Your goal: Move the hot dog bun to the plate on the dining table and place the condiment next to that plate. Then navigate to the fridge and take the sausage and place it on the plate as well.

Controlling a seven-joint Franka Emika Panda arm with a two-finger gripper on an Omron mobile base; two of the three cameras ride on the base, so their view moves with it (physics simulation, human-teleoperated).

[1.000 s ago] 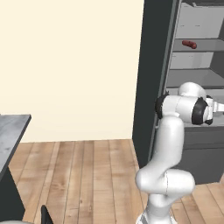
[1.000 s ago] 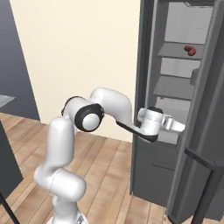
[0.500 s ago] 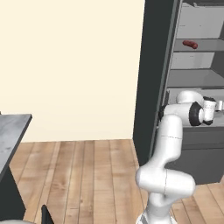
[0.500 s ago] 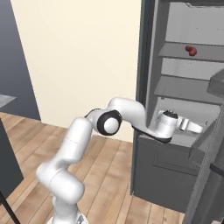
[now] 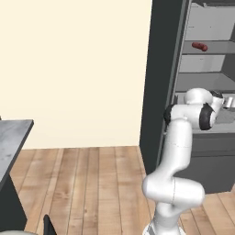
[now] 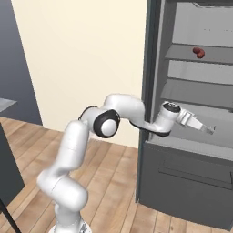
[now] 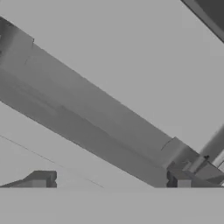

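Inside the fridge (image 6: 191, 150), the gripper (image 6: 205, 127) reached over a lower shelf with its jaws spread wide and nothing between them. Above it and well apart, on a higher shelf, lay the sausage (image 6: 198, 52), a small reddish-brown piece near the shelf's front edge. From the left base camera the sausage (image 5: 199, 46) again sat higher than the hand, untouched.

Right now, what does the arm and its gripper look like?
The arm is glossy white, built of rounded tubular links with dark grey discs at the joints. The hand is a white block with a dark ring at the wrist. The gripper has two slim pale fingers. No cables visible.
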